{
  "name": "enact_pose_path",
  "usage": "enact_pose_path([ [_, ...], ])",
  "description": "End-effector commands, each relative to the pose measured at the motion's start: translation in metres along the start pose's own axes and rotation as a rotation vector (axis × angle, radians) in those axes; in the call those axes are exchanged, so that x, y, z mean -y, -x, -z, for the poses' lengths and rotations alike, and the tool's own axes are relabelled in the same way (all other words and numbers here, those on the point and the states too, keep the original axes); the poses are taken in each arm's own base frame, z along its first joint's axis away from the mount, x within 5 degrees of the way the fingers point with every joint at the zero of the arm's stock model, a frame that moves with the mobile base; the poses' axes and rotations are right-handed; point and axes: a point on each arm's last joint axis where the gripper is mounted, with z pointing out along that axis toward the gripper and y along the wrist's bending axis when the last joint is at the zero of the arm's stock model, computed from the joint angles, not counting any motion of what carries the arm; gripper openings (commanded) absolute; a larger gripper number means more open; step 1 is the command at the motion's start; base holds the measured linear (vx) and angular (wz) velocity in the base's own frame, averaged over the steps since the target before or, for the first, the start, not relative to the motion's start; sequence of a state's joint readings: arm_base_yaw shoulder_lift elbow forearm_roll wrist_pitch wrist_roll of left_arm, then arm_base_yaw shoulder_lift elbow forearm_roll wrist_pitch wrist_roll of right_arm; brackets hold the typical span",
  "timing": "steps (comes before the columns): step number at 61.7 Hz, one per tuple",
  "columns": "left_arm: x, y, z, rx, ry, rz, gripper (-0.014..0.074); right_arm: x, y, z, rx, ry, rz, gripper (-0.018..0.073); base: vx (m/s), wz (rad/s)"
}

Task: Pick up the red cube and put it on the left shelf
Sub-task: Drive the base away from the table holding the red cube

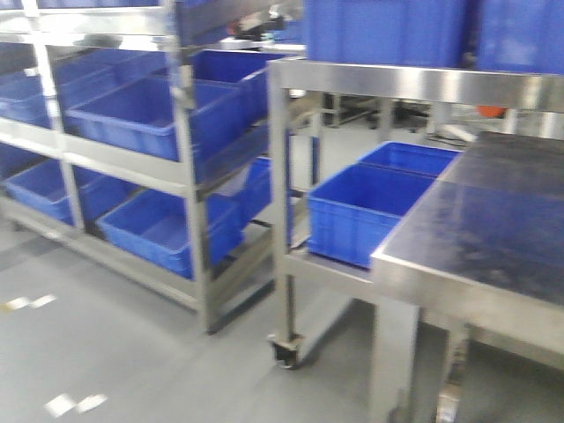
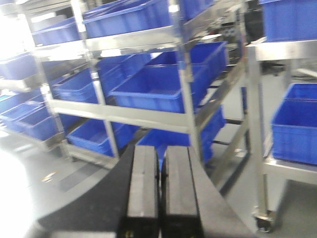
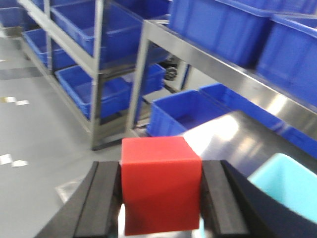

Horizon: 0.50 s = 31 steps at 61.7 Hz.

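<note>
Steel racking and blue crates [image 1: 150, 115] fill this aisle, with grey floor [image 1: 115, 352] underneath. Your right gripper [image 3: 162, 198] is pinching the red cube [image 3: 161, 183] by two opposite faces. It's held aloft, floor and the worktable [image 1: 493, 220] corner beyond it, well apart from the left shelf [image 1: 189, 132]. Your left gripper [image 2: 159, 188] has its fingers pressed together on nothing.

This looks like the carry. Swing left toward the rack, choose a tier, come in level above the front rail and the crate rim, and only then let go.

The cube has no long axis to speak of. It sits square between the fingers, one flat face toward the wrist camera and its top edge level.
</note>
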<state>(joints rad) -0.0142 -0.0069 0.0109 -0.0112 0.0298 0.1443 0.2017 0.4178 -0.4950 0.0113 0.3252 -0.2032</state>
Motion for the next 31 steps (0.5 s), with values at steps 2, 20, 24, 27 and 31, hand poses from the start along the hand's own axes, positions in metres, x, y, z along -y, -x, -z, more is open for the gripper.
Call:
enact_pose_path([
  [2,0.0002,0.0008,-0.0003,0.069,0.004,0.005,0.0106,0.0039,0.0164,0.0032,0.108,-0.029,-0.002,0.0067,-0.15,0.32],
  [20,0.0002,0.0008,-0.0003,0.069,0.004,0.005,0.0106,0.0039,0.0164,0.0032,0.108,-0.029,-0.002,0.0067,-0.15,0.48],
  [24,0.0002,0.0008,-0.0003,0.069,0.004,0.005,0.0106,0.0039,0.0164,0.0032,0.108,-0.029,-0.002,0.0067,-0.15,0.39],
  [27,0.0002,0.0008,-0.0003,0.069,0.004,0.005,0.0106,0.0039,0.0164,0.0032,0.108,-0.029,-0.002,0.0067,-0.17,0.38],
  [31,0.0002,0.0008,-0.0003,0.069,0.004,0.005,0.0106,0.0039,0.0164,0.0032,0.108,-0.029,-0.002,0.0067,-0.13,0.6],
])
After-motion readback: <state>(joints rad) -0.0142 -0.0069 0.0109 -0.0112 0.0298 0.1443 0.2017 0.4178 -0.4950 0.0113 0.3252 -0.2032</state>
